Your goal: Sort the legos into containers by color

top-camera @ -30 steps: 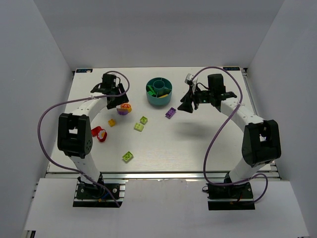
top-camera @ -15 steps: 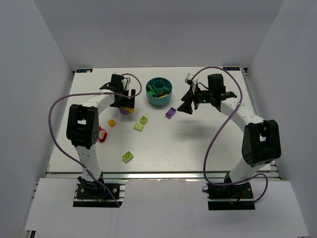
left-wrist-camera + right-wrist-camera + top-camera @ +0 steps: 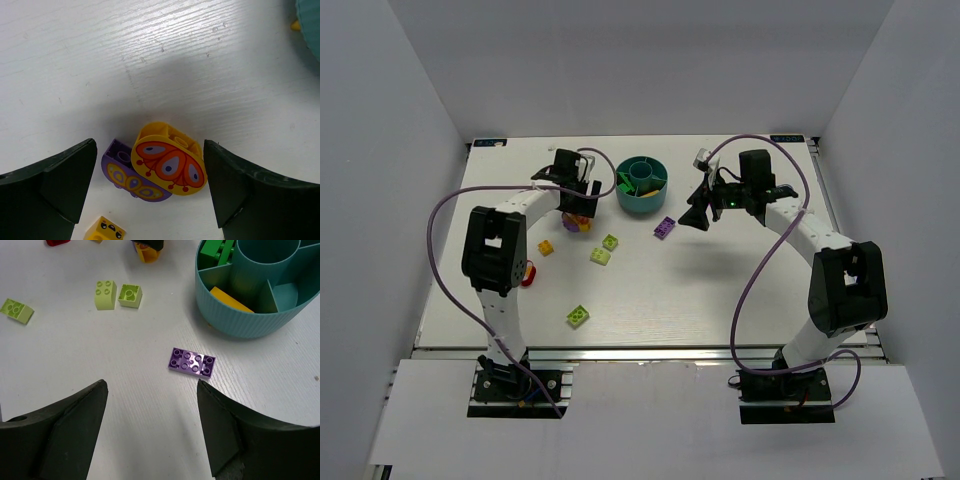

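Top external first: one teal bowl [image 3: 640,204] is sitting at the far middle of the table [image 3: 720,300]. Three lime bricks [image 3: 600,256] are lying loose, two side by side and one nearer the bases. One purple plate [image 3: 664,228] is lying just in front of the bowl. One small yellow brick [image 3: 546,247] and one red brick [image 3: 527,276], half hidden by the left arm, are lying off to the left. The left gripper [image 3: 576,208] is hanging just left of the bowl, and the right gripper [image 3: 697,216] is hovering beside the plate.

Left wrist now: the jaws are standing spread wide, gripping nothing. They are straddling two butterfly bricks, a yellow one [image 3: 169,161] touching a purple one [image 3: 129,177], with the fingers clear of both.

Right wrist: the jaws are gaping wide and empty too, above the purple plate. Inside the bowl, green bricks [image 3: 214,251], count unclear, are filling one compartment, and one yellow brick [image 3: 229,299] is lying in another.
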